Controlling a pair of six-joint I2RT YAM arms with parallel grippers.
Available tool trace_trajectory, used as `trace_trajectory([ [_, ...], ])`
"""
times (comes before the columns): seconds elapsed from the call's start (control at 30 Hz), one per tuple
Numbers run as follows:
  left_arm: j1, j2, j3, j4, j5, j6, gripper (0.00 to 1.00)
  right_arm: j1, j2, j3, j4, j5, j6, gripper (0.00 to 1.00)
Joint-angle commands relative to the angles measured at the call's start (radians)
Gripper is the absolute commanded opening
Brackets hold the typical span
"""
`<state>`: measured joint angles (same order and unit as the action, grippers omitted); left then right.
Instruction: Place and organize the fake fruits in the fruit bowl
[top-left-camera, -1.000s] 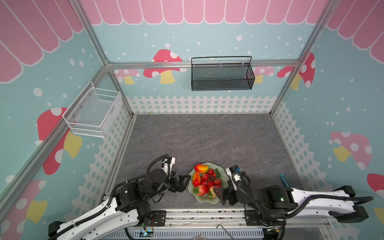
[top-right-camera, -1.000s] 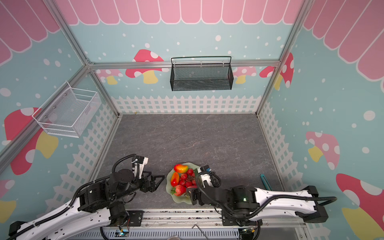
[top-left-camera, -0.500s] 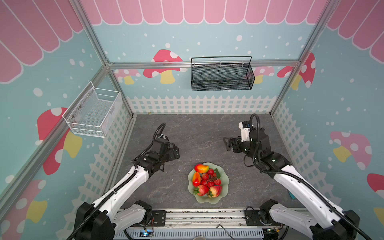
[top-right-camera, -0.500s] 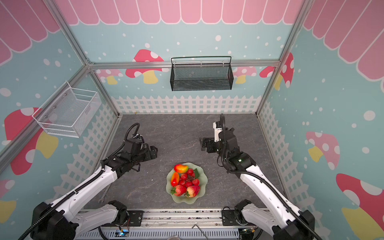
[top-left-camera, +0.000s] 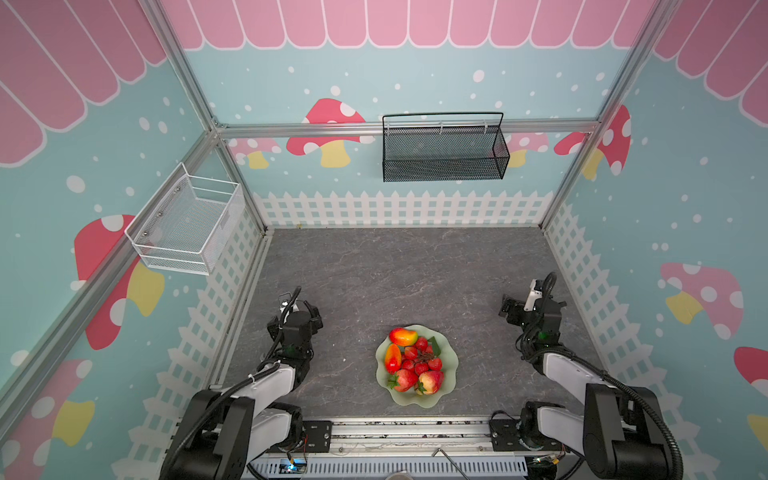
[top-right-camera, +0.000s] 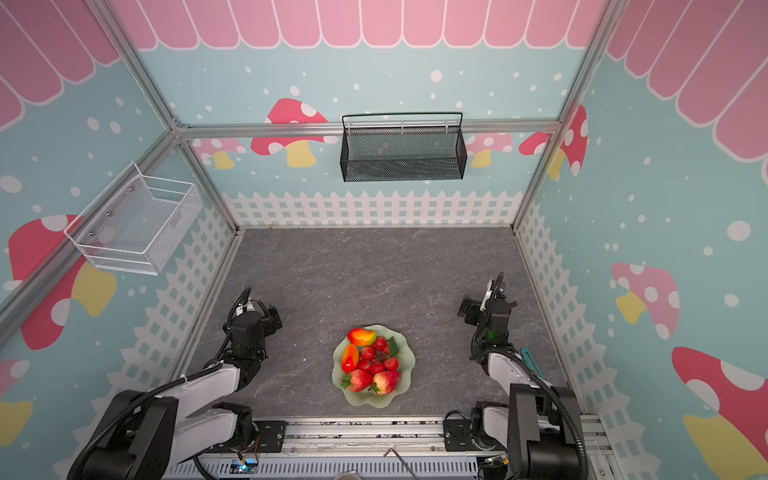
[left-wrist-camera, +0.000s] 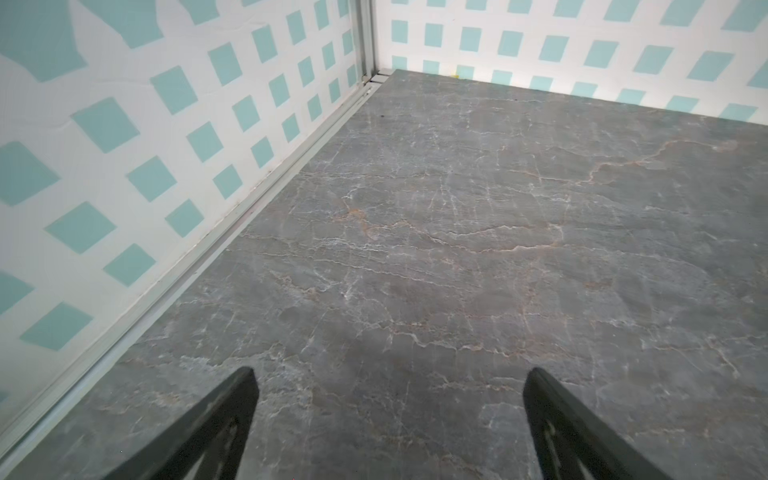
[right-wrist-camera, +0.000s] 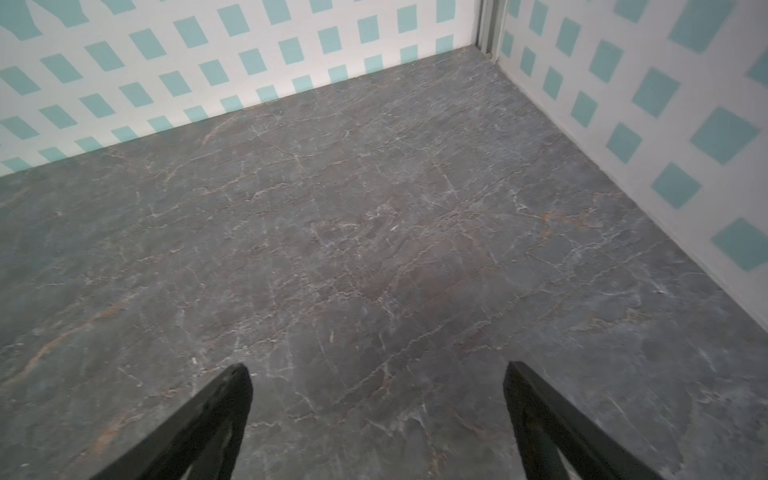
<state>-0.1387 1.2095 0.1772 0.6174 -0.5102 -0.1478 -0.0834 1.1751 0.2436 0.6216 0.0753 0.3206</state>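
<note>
The fruit bowl (top-left-camera: 452, 362) (top-right-camera: 409, 362), pale green with a wavy rim, sits near the front middle of the grey floor. In it lie the fake fruits: two mangoes (top-left-camera: 402, 336) (top-left-camera: 392, 358), a cluster of red berries (top-left-camera: 422, 360) and two strawberries (top-left-camera: 403, 380) (top-left-camera: 430, 382). My left gripper (top-left-camera: 311, 313) (left-wrist-camera: 390, 374) hovers well to the left of the bowl, open and empty. To the bowl's right, near the side wall, my right gripper (top-left-camera: 509, 309) (right-wrist-camera: 376, 370) is also open and empty. Both wrist views show only bare floor and walls.
A black mesh basket (top-left-camera: 444, 151) hangs on the back wall and a white wire basket (top-left-camera: 187, 226) on the left wall. A metal rail (top-left-camera: 395, 432) runs along the front edge. A teal tool (top-right-camera: 530, 361) lies by the right arm.
A second ago both grippers flanked the bowl at the front. They then swung out over the middle floor and now sit far apart at the left and right. The fruits have not moved.
</note>
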Motion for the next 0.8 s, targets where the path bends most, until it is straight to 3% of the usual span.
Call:
trace_trajectory([
  [0.0,0.011,0.120,0.005,0.480,0.058,0.121,1.00,0.009,-0.026,-0.078,0.405,0.091,-0.133,0.98],
  [0.13,0.011,0.395,0.076,0.661,0.153,0.174,1.00,0.014,0.056,-0.099,0.498,0.083,-0.176,0.98],
  [0.2,0.012,0.297,0.112,0.440,0.135,0.132,1.00,0.020,0.129,-0.100,0.572,0.071,-0.190,0.98],
  [0.3,0.008,0.364,0.139,0.495,0.079,0.145,1.00,0.025,0.174,-0.104,0.617,0.081,-0.215,0.98],
  [0.37,0.006,0.324,0.171,0.353,0.057,0.117,1.00,0.033,0.295,-0.119,0.783,0.037,-0.246,0.98],
  [0.43,0.001,0.356,0.158,0.440,0.044,0.140,1.00,0.054,0.354,-0.063,0.751,0.006,-0.288,0.98],
  [0.47,0.000,0.350,0.159,0.437,0.043,0.138,1.00,0.061,0.329,-0.028,0.628,0.002,-0.297,0.98],
  [0.53,0.001,0.337,0.164,0.387,0.047,0.124,1.00,0.069,0.355,-0.046,0.715,0.007,-0.308,0.98],
  [0.6,-0.001,0.353,0.158,0.442,0.044,0.140,1.00,0.071,0.341,-0.037,0.664,0.011,-0.306,0.98],
  [0.77,0.007,0.341,0.178,0.370,0.057,0.122,1.00,0.071,0.348,-0.041,0.690,0.012,-0.307,0.98],
])
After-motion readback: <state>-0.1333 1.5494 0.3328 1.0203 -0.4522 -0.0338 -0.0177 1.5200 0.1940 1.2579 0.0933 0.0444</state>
